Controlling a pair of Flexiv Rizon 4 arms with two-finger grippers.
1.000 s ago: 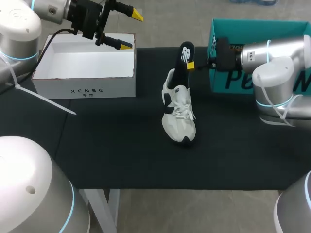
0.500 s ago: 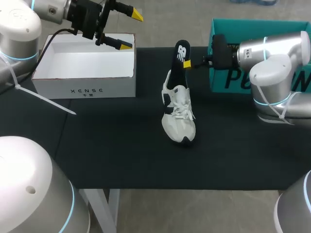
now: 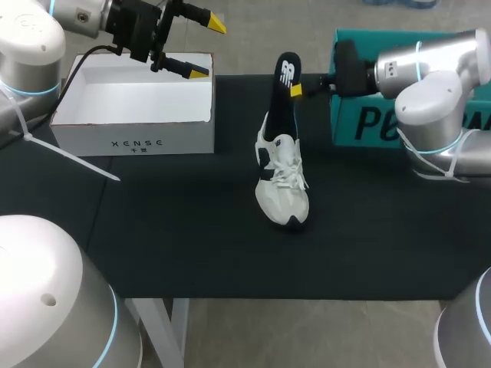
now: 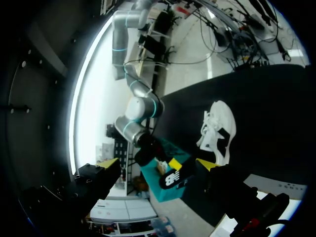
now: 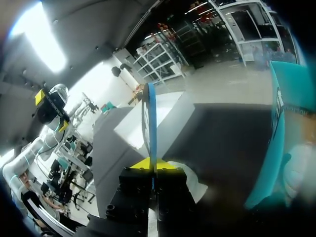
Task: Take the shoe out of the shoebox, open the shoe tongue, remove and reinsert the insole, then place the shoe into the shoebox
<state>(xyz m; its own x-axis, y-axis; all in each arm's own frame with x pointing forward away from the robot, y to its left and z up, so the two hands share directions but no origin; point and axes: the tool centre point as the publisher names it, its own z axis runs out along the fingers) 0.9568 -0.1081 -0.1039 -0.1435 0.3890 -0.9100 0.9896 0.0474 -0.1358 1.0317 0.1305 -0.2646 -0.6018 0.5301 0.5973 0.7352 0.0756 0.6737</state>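
Lifted since the earlier frame, the insole [image 3: 285, 80] rises from the shoe [image 3: 282, 180], clamped in our right hand [image 3: 295, 90], while our left hand [image 3: 209, 48] hangs wide over the white shoebox [image 3: 134, 138].

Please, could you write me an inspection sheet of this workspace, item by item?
Surface: black table.
Job's things: white shoe upright mid-table; insole standing at its heel opening; white shoebox open, empty, at left.
Clutter: teal box at right.
Grippers: left gripper open above the shoebox's far edge; right gripper shut on the insole.
Cables: black cable above the shoebox's far-left corner.
Surroundings: grey floor, shelving beyond.
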